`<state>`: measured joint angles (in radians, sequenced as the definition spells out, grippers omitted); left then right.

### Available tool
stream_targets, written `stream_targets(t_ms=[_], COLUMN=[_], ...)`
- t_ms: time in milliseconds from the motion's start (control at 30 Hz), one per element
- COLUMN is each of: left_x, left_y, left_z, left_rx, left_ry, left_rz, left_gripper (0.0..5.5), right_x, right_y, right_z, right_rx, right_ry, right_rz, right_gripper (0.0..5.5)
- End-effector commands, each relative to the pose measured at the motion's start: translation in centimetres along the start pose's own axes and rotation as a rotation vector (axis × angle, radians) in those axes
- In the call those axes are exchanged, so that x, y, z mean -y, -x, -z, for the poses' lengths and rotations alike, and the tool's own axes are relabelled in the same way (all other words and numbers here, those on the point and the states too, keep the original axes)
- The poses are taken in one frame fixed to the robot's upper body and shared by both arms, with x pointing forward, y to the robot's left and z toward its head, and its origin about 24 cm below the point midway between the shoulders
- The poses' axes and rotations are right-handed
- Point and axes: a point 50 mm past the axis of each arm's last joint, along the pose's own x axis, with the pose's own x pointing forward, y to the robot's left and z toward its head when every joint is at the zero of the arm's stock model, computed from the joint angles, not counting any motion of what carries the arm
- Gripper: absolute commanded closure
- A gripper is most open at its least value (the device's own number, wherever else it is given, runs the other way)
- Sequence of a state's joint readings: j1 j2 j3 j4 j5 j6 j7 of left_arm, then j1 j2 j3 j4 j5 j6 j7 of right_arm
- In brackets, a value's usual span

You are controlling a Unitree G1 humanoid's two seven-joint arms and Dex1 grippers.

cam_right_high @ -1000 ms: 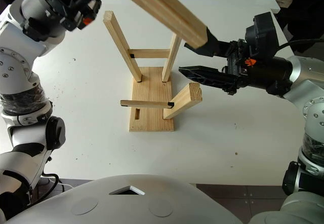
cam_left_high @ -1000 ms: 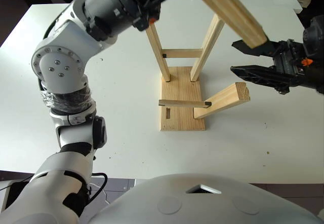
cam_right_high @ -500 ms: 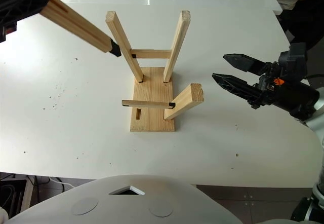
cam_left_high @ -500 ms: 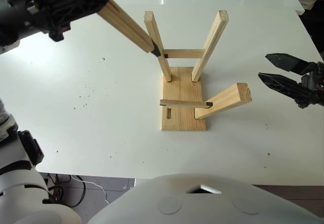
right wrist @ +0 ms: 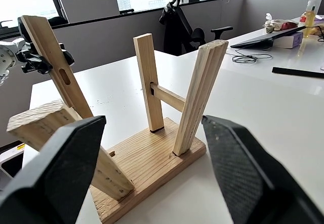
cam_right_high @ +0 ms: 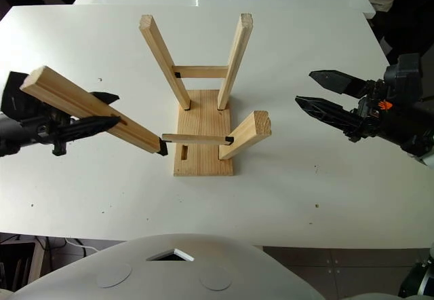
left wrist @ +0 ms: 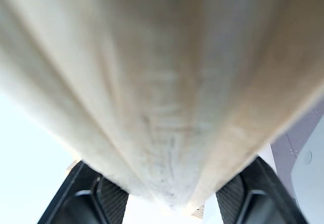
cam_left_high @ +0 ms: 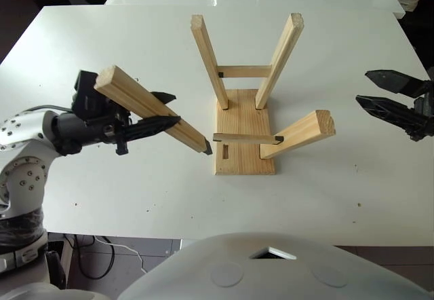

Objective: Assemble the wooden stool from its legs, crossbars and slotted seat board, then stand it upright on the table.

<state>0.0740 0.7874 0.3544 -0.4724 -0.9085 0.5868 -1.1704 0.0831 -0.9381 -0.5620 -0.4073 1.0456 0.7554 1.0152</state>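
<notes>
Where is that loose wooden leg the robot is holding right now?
In the left eye view the leg is on the robot's left, tilted in the left gripper. Its lower tip is close to the free end of the crossbar over the seat board.

- Mid-table (cam_left_high: pixel 102 49) sits the seat board (cam_left_high: pixel 245 159), with two upright legs (cam_left_high: pixel 209 62) on its far end.
- The tilted leg (cam_left_high: pixel 298 134) is at its near right corner.
- The fourth leg (cam_left_high: pixel 150 108) hangs left of the board.

held leg (cam_left_high: pixel 146 106): pale blond wood, dark tip
seat board (cam_left_high: pixel 245 120): light tan wood, fine grain lines
left hand (cam_left_high: pixel 175 108): black
right hand (cam_left_high: pixel 363 87): black, small orange mark
counter (cam_left_high: pixel 122 49): white, scattered dark specks
</notes>
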Motion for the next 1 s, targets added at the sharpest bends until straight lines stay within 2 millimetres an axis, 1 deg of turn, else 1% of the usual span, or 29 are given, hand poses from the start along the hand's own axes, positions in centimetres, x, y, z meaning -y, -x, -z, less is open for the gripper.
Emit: stream_targets(t_ms=[33,267,467,633,767,900,1000], left_x=[0.8,0.9,1.0,1.2,1.2,1.1,0.3], left_y=[-1.0,-1.8,-2.6,-3.2,-3.3,-2.9,-2.7], left_z=[0.7,1.1,1.9,2.5,2.8,2.7,2.4], left_rx=[0.035,0.057,0.044,0.042,0.011,-0.016,-0.058], left_ry=[-0.006,-0.032,-0.045,-0.050,-0.070,-0.084,-0.128], left_rz=[-0.009,-0.026,-0.012,0.009,0.024,0.037,0.027], left_gripper=[3.45,3.45,3.45,3.45,3.45,3.45,3.45], right_x=[0.2,0.4,0.4,0.4,0.4,0.2,0.0], right_y=[-0.4,-0.7,-1.0,-1.4,-1.5,-1.4,-1.4], right_z=[-0.5,-0.4,-0.1,-0.3,-0.3,-0.1,0.0], right_rx=[-0.034,-0.042,-0.062,-0.059,-0.065,-0.071,-0.070], right_ry=[0.026,0.029,0.042,0.046,0.045,0.040,0.038], right_rz=[-0.024,-0.040,-0.051,-0.064,-0.072,-0.082,-0.080], right_gripper=[2.01,2.01,2.01,2.01,2.01,2.01,2.01])
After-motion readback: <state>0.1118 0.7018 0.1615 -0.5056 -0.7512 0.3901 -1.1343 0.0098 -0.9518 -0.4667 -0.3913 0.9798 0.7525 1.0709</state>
